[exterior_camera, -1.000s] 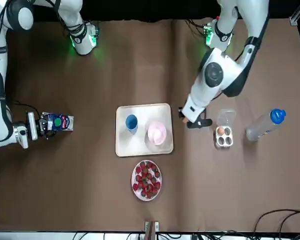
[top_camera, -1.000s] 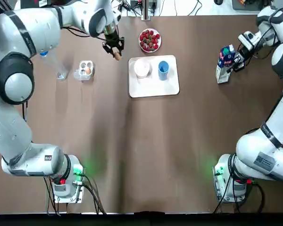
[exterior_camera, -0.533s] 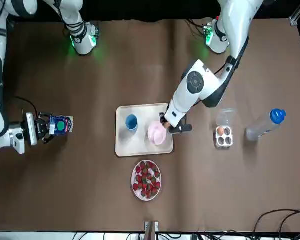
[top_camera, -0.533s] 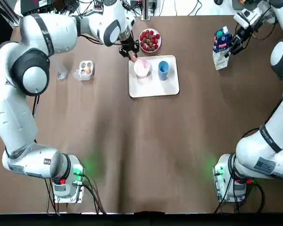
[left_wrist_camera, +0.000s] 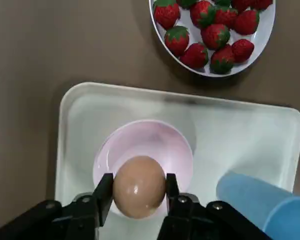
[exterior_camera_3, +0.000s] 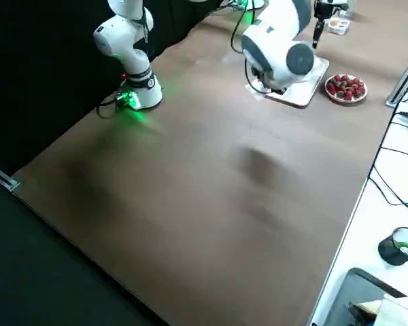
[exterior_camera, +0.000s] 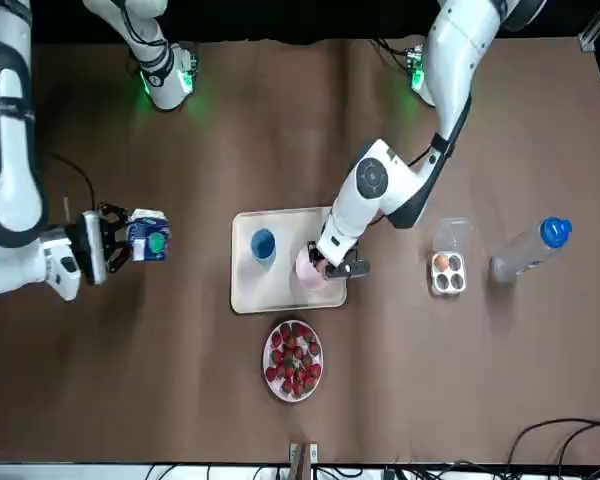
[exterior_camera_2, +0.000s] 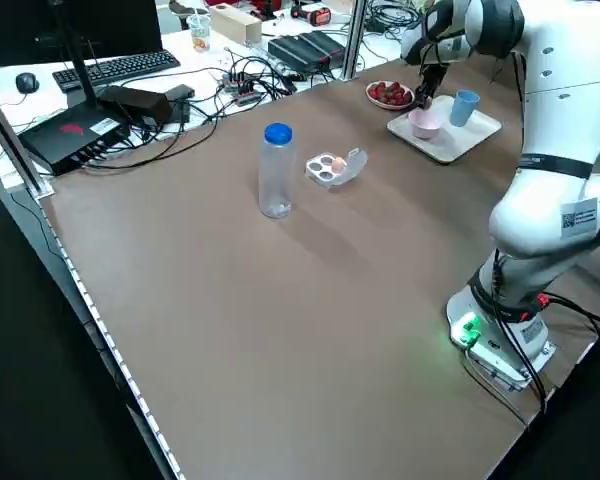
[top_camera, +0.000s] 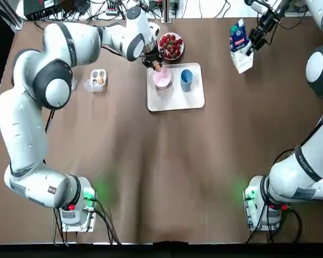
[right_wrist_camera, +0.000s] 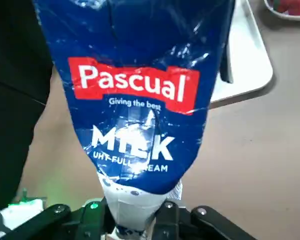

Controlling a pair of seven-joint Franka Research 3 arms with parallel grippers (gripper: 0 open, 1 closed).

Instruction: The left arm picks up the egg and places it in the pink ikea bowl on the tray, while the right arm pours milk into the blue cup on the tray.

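A brown table (exterior_camera_2: 240,300) stands beside a white desk (exterior_camera_2: 20,105) carrying a keyboard (exterior_camera_2: 115,67) and tangled black cables (exterior_camera_2: 220,110)

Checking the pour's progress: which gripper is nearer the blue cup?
Left. The left gripper holds the egg over the pink bowl, next to the blue cup on the tray; the right gripper holds the milk carton well off the tray's right side.

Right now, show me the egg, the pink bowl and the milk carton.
egg (left_wrist_camera: 139,186), left wrist view, shell middle
pink bowl (left_wrist_camera: 140,139), left wrist view, inner wall
milk carton (right_wrist_camera: 135,87), right wrist view, red label
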